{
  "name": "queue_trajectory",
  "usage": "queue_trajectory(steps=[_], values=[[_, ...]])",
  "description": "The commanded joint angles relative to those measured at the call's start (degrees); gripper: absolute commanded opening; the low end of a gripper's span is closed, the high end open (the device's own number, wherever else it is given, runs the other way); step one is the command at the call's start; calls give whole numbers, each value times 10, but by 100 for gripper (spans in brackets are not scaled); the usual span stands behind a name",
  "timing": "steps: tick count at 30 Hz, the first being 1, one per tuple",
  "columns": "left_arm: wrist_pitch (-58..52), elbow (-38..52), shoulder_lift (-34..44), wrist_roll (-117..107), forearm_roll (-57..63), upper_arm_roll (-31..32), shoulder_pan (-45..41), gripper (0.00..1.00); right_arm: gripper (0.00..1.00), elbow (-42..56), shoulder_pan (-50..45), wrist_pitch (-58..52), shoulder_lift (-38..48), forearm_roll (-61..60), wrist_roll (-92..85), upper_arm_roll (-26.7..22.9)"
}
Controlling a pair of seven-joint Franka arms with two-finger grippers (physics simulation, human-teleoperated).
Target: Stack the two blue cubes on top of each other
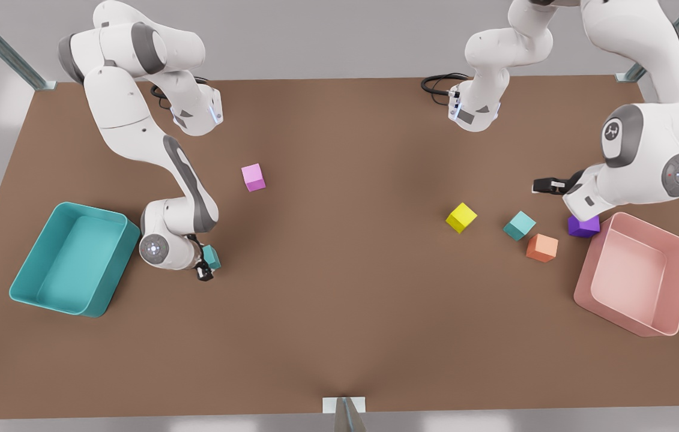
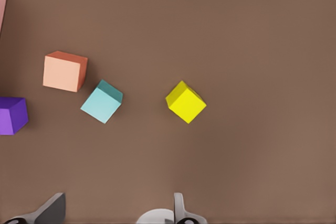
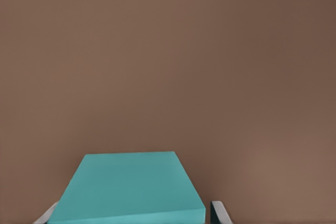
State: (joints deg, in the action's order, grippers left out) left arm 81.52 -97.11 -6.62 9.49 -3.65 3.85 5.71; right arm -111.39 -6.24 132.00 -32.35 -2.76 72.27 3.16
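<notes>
One blue cube (image 1: 212, 257) is at the front view's left, near the teal bin, with my right gripper (image 1: 207, 267) shut on it. In the right wrist view this cube (image 3: 131, 187) lies between the two fingers (image 3: 219, 212), bare table beyond it. The other blue cube (image 1: 519, 225) rests on the table at the front view's right, between a yellow and an orange cube. My left gripper (image 1: 540, 186) hovers open behind it, above bare table. The left wrist view looks down on that cube (image 2: 102, 102), with the gripper (image 2: 115, 211) spread wide and nothing in it.
Around the resting blue cube lie a yellow cube (image 1: 461, 217), an orange cube (image 1: 542, 248) and a purple cube (image 1: 583, 226). A pink cube (image 1: 253, 177) sits left of centre. A teal bin (image 1: 99, 211) stands far left, a pink bin (image 1: 654, 227) far right.
</notes>
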Motion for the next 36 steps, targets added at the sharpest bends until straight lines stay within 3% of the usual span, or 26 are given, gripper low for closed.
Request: queue_trajectory(steps=[1, 3, 5, 7, 9, 12, 13, 18, 22, 30, 32, 33, 34, 36], values=[[3, -4, 1, 22, 0, 0, 4, 100, 92, 1, 1, 0, 0, 0, 13, 0], [6, -4, 8, 23, 0, 1, 4, 100, 76, 5, 0, 0, 0, -18, 9, 0], [-2, 1, 21, 24, 4, 12, 4, 100, 72, 10, 1, -2, 1, -21, 5, 0], [-8, -1, 28, 27, 3, 13, 3, 100, 72, 25, 3, -10, 8, -22, -9, 4], [-7, -1, 27, 26, 3, 13, 1, 100, 72, 107, -1, -111, 11, -47, 1, 34], [-7, -2, 26, 27, 3, 13, 4, 100, 72, 155, -10, -117, 11, -44, 49, 102], [-7, -3, 26, 26, 3, 13, 4, 100, 72, 182, -57, -113, 10, -44, 72, 107], [-7, -3, 27, 27, 3, 14, 3, 100, 72, 285, -236, 10, -61, -30, 297, 100], [-7, -4, 27, 27, 3, 13, 3, 100, 72, 441, -273, 36, -176, 29, 416, 99], [43, 0, -40, -54, 2, 12, 26, 100, 73, 442, -302, 96, -240, 42, 414, 62], [123, -25, -59, -269, 2, -10, 19, 100, 76, 442, -301, 94, -244, 41, 414, 61], [177, -75, -57, -324, 2, -23, 18, 100, 82, 442, -300, 94, -245, 41, 413, 61], [217, -108, -47, -374, 1, -25, 17, 100, 100, 442, -301, 94, -251, 41, 411, 56], [245, -134, -46, -439, -1, -43, 18, 100, 100, 443, -301, 96, -253, 42, 409, 56]])
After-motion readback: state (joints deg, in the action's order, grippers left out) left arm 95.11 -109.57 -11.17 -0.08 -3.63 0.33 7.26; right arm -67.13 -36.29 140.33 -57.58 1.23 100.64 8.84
